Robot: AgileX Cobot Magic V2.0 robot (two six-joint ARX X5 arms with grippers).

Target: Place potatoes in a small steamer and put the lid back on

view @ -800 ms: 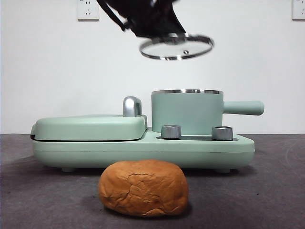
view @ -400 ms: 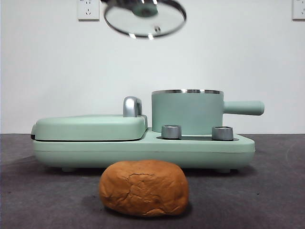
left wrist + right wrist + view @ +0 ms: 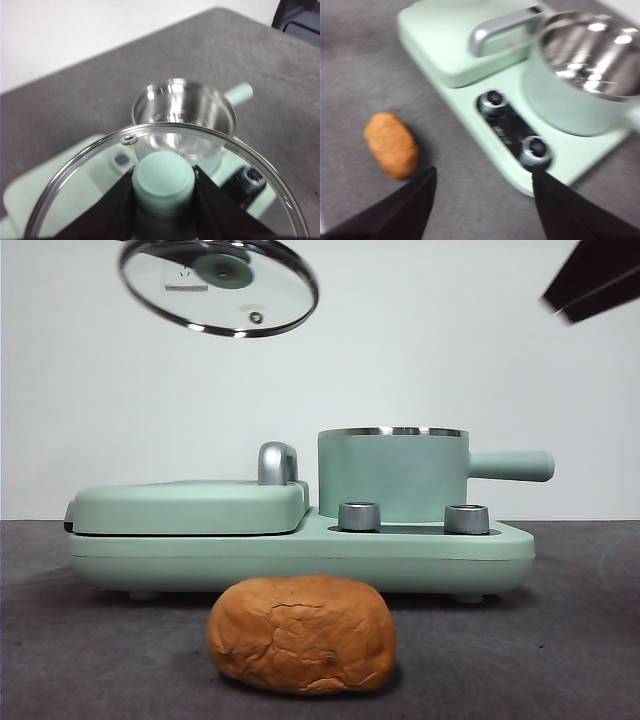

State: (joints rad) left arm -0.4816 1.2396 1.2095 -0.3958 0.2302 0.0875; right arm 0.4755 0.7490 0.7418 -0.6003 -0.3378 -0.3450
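Lid lifted clear, potato not yet loaded

The left tool (image 3: 163,187) pinches the mint knob of the lid (image 3: 218,285) between its two black jaws and holds the glass disc high, tilted, above the flat griddle cover (image 3: 190,506) and well off to the side of the small steamer (image 3: 392,474). In the left wrist view the steamer's steel bowl (image 3: 183,111) shows open and bare inside.

The potatoes (image 3: 301,633) (really one crusty brown lump) lie on the grey bench (image 3: 560,640) in front of the appliance, touching nothing else. So, by my reading, only the uncovering is done: the lump has to go into the pot, and the lid has to go back on.

The right tool (image 3: 482,200) hangs above the bench with its jaws spread wide and nothing between them; its wrist view looks down on the potato (image 3: 391,144) to one side and the two control knobs (image 3: 515,122) of the mint base (image 3: 420,550) to the other. In the front view it shows only as a dark tip at the upper corner (image 3: 595,278).

Little blocks the way. The pot's straight side handle (image 3: 512,466) points away from the lump, and the steel hinge handle (image 3: 278,463) stands just beside the pot wall. The lump looks about as wide as the pot mouth, so it may be a snug fit
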